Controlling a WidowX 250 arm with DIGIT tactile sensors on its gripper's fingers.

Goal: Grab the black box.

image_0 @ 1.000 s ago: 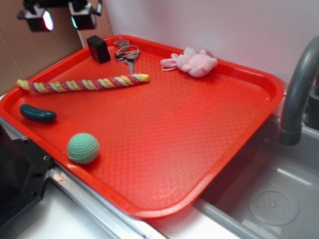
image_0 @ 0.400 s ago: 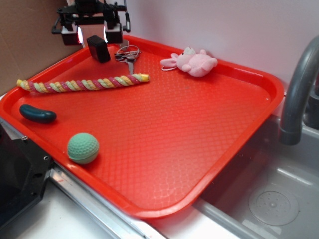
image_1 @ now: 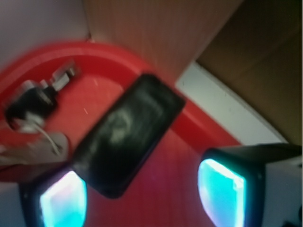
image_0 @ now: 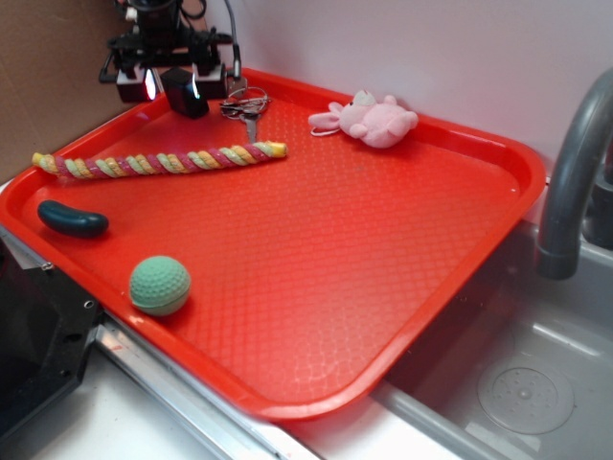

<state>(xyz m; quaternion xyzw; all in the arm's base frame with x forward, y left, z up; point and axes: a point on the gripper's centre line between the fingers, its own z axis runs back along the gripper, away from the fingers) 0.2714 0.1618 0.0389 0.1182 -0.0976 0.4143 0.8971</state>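
The black box (image_0: 185, 93) stands in the far left corner of the red tray (image_0: 345, 240). My gripper (image_0: 172, 82) is down over it, jaws open, one lit pad on each side of the box. In the wrist view the black box (image_1: 129, 134) lies slanted between the pads, close to the left pad (image_1: 64, 201) and apart from the right pad (image_1: 221, 191); my gripper (image_1: 142, 198) is open there too. The box sits on the tray, not lifted.
A key bunch (image_0: 244, 103) lies just right of the box. A braided rope (image_0: 158, 161), a dark glossy oblong (image_0: 72, 220), a green ball (image_0: 160, 285) and a pink plush rabbit (image_0: 372, 119) lie on the tray. A grey faucet (image_0: 573, 172) stands right.
My gripper has come down from above the tray's far left corner to straddle the black box. The box and other objects have not moved.
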